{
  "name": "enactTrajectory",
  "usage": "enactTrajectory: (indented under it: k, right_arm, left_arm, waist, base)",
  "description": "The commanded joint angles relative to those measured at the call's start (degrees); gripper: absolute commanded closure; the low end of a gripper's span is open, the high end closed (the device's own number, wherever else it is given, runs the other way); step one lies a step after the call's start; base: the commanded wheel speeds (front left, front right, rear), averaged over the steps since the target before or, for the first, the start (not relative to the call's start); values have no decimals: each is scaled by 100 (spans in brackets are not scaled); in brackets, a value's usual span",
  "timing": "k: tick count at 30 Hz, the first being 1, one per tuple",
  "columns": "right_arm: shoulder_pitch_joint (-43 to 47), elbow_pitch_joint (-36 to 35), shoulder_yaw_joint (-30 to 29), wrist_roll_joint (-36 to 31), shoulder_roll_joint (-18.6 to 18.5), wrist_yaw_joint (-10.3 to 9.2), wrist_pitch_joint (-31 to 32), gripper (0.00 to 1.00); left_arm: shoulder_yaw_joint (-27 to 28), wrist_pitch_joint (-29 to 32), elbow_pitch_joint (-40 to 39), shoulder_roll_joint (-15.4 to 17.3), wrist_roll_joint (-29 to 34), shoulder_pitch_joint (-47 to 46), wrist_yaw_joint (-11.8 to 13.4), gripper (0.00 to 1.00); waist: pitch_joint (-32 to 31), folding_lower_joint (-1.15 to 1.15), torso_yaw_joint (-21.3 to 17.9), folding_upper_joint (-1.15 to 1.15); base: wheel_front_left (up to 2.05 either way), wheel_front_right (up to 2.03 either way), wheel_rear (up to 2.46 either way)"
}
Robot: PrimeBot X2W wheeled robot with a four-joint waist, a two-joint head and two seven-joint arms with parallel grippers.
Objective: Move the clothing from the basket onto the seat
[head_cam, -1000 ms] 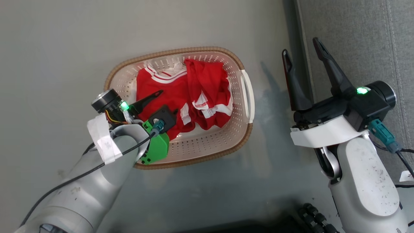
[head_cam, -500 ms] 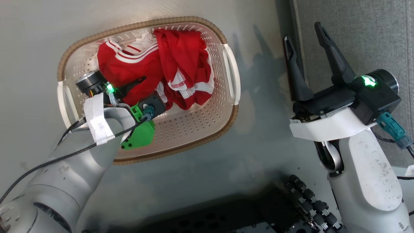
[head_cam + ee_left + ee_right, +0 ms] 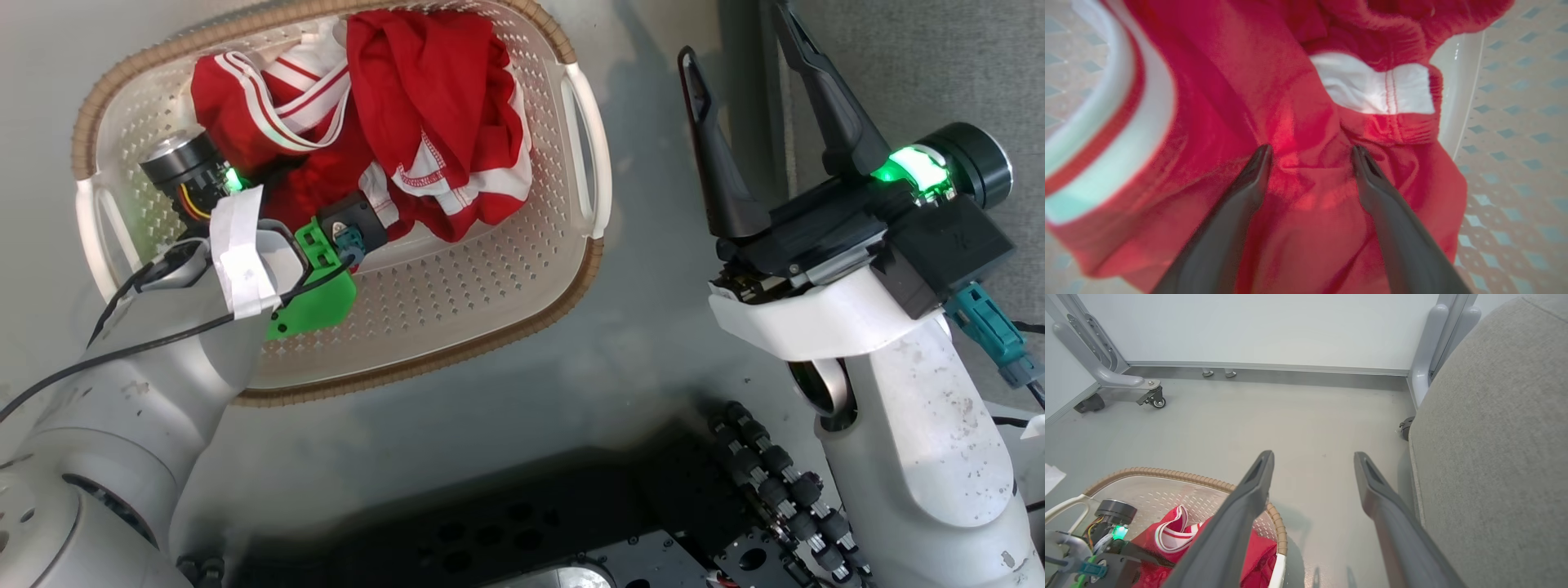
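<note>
Seen from the head camera, the robot's dark wheeled base (image 3: 571, 531) lies nearest, with the glossy grey floor (image 3: 490, 441) beyond it. The left forearm, banded with blank white tape (image 3: 241, 253), reaches down into the oval cream-white perforated plastic basket with a brown woven-look rim (image 3: 457, 286), which stands on the floor. The left gripper (image 3: 1311, 150) is spread wide, both dark fingertips pressed into a fold of the soft red sports clothing with white stripe trim (image 3: 424, 98), with nothing pinched between them yet. The clothing lies wholly inside the basket, heaped toward its far end and against the white handle (image 3: 589, 155) on the robot's right. The right gripper (image 3: 1313, 456) hangs with its jaws apart and empty above bare floor, between the basket and the large grey fabric-upholstered seat (image 3: 1494, 457), which is beside the basket and carries no garment. A pale wall and castered metal legs (image 3: 1106, 375) close the far background. Judged step: the first pick, at the point of grasping. The next move calls for closing the left jaws on the bunched fabric, lifting it clear of the basket wall and carrying it rightward to the seat; the tangled garments may rise together. No brand, label or writing can be read.
</note>
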Motion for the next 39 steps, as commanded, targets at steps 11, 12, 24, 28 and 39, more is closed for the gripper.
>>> enactTrajectory:
  k: [11,12,24,28,39]
  right_arm:
    - [-241,-297,153,-178,-15,-4,-27,0]
    - [-253,-304,165,-193,-14,-4,-27,0]
    - [-216,-185,257,-107,-16,-4,-27,0]
    - [-105,-143,211,-22,-16,-4,-27,0]
    - [388,76,61,144,-16,-4,-27,0]
  left_arm:
    - [-196,37,88,-19,-78,-182,-58,100]
    - [-216,8,90,-25,-73,-188,-67,100]
    - [-87,-332,63,-193,-382,-72,102,100]
    - [99,-434,-95,-243,-624,179,212,100]
    - [1282,-465,-2021,44,-1563,1452,619,100]
  waist:
    - [359,0,123,40]
    - [360,0,129,40]
    - [-34,0,207,40]
    - [-384,0,218,40]
    - [-1685,0,356,40]
  base:
    - [0,0,0]
    - [0,0,0]
    - [0,0,0]
    - [0,0,0]
    - [0,0,0]
